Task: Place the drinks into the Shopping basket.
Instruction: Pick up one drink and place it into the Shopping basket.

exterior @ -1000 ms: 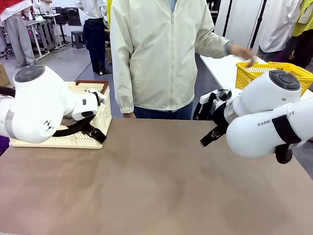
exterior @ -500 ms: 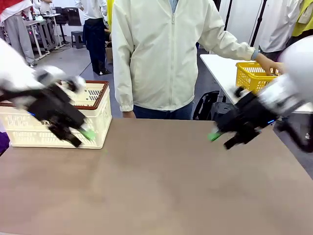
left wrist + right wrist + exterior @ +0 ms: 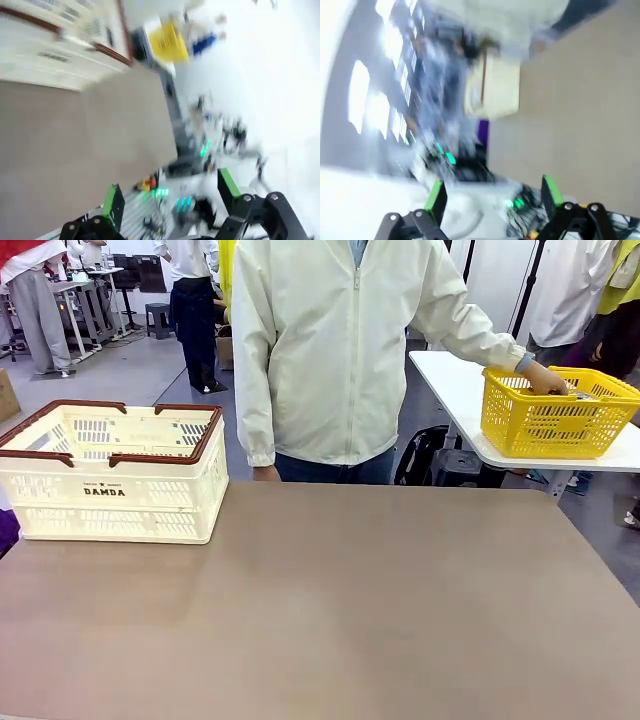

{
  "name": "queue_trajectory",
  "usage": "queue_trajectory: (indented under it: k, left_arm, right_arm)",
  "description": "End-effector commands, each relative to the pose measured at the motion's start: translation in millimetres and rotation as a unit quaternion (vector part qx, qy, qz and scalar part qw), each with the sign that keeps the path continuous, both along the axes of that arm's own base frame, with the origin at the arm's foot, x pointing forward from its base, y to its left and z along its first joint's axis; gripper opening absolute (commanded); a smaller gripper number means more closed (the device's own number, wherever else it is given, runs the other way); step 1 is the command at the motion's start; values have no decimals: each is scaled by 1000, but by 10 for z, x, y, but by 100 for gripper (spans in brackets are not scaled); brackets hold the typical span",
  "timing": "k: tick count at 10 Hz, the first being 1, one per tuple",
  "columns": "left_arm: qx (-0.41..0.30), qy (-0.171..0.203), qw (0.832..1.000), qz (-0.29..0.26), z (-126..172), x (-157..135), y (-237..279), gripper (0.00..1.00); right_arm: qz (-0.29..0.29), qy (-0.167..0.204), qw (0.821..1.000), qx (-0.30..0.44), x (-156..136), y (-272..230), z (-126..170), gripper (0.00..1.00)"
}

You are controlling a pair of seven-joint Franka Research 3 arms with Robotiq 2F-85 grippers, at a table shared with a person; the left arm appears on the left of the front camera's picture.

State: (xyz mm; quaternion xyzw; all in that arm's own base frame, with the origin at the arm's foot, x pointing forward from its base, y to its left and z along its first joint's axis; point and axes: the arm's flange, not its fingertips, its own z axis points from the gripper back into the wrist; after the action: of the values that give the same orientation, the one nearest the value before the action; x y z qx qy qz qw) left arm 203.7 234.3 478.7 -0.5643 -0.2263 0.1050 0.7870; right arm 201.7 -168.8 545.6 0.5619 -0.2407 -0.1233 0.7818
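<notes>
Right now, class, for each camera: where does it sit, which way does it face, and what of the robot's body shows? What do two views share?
Front view: fixed on the robot's side, facing across the table at the person; Shopping basket left, yellow basket right.
Left wrist view: on the left arm, looking along the open left end effector, blurred.
Right wrist view: on the right arm, along the open right end effector, blurred.
Shared by all: table, Shopping basket.

You face a brown tabletop (image 3: 330,610). At its far edge stands a person in a cream zip jacket (image 3: 330,350). Off to your right, a white side table (image 3: 450,380) carries a bright yellow mesh basket (image 3: 545,425). A dark object (image 3: 428,455), too unclear to name, sits beneath that side table.
</notes>
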Motion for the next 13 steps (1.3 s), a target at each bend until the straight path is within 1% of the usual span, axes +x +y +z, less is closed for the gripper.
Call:
queue_trajectory:
  k: [1, 2, 3, 4, 13]
  left_arm:
    - [-119, -34, 985, 116, -456, 101, 453, 100]
    - [-125, -49, 978, 160, -603, -56, 600, 100]
    - [-64, -49, 982, 170, -705, -57, 531, 100]
    - [-95, 4, 986, 140, -582, -298, 643, 100]
    - [-95, 4, 986, 140, -582, -298, 643, 100]
  right_arm:
    - [-124, -28, 986, 103, -383, -66, -916, 100]
    - [-166, -20, 979, 113, -470, -162, -1096, 100]
    - [-183, -18, 983, 19, -438, -30, -1265, 100]
    - [-138, 5, 987, 88, -490, -826, -434, 100]
    - [-138, 5, 987, 88, -490, -826, -434, 100]
